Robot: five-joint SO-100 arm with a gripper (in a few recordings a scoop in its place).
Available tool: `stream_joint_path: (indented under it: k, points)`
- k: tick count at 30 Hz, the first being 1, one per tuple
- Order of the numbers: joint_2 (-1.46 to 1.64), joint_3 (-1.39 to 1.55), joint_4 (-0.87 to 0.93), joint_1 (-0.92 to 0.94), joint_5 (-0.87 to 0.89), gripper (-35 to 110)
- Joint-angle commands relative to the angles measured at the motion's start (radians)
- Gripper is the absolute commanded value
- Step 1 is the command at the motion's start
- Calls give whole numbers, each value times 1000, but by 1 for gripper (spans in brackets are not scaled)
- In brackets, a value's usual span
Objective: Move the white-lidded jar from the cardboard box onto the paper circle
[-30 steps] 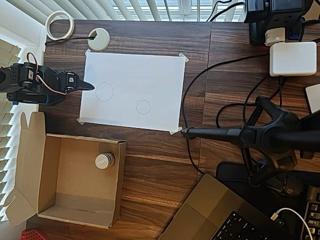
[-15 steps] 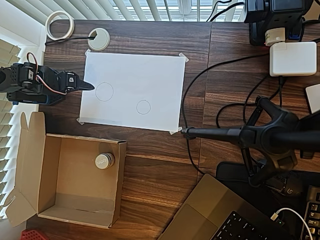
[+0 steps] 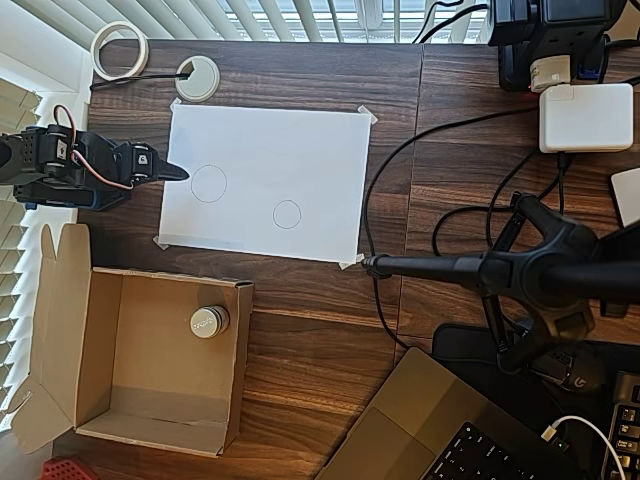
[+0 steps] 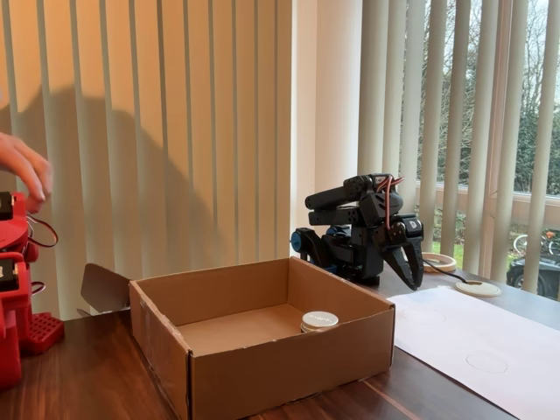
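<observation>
The white-lidded jar [image 3: 209, 321] stands upright inside the cardboard box [image 3: 172, 279], near its far right corner; in the fixed view the jar [image 4: 319, 320] sits on the floor of the box [image 4: 262, 367]. The paper circle [image 3: 287, 214] is the smaller of two pencil outlines on a taped white sheet [image 3: 300, 140], and it shows faintly in the fixed view [image 4: 486, 360]. My gripper [image 3: 178, 172] hovers at the sheet's left edge, beside the larger circle [image 3: 208, 184], shut and holding nothing. In the fixed view the gripper [image 4: 411, 278] points down behind the box, apart from the jar.
A tape roll [image 3: 120, 50] and a white desk grommet [image 3: 197, 78] lie at the back left. Right of the sheet are cables [image 3: 400, 160], a black camera stand [image 3: 530, 275], a white charger [image 3: 585, 117] and a laptop [image 3: 430, 430].
</observation>
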Motion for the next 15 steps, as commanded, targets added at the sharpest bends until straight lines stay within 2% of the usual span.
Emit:
stream_joint_path:
  k: [1, 15]
  points:
    - [66, -18, -3, -9, -11, 0]
    - [66, -17, -9, -8, -9, 0]
